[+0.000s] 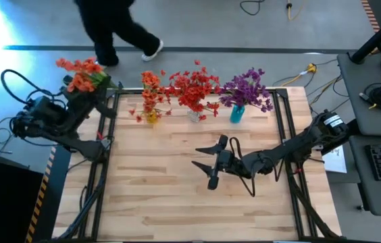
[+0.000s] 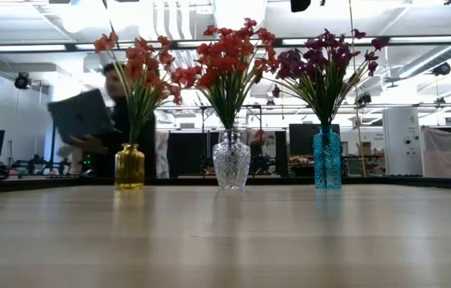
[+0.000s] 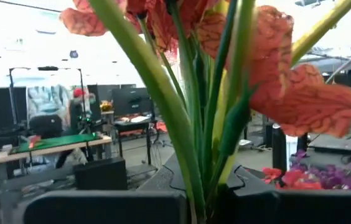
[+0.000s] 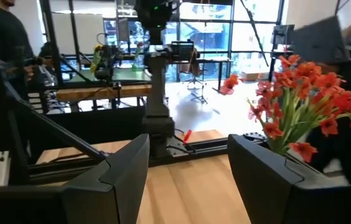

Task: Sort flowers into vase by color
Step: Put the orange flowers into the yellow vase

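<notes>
Fingers of the left gripper (image 1: 90, 86) clamp a bunch of orange-red flowers (image 1: 81, 73) by the stems, held off the far left corner of the surface (image 1: 177, 182). Right gripper (image 1: 212, 164) hovers mid-surface, fingers spread, nothing between them. Three vases stand along the far edge: yellow vase (image 2: 129, 166) with orange sprigs, clear vase (image 2: 232, 160) with red, blue vase (image 2: 327, 158) with purple.

Judgement: sprigs are light, stems thin and springy, blossoms soft and easily snagged. Best hold is low on the bare stems, below the leaves; a loose pinch may let them slip or fan out.
</notes>
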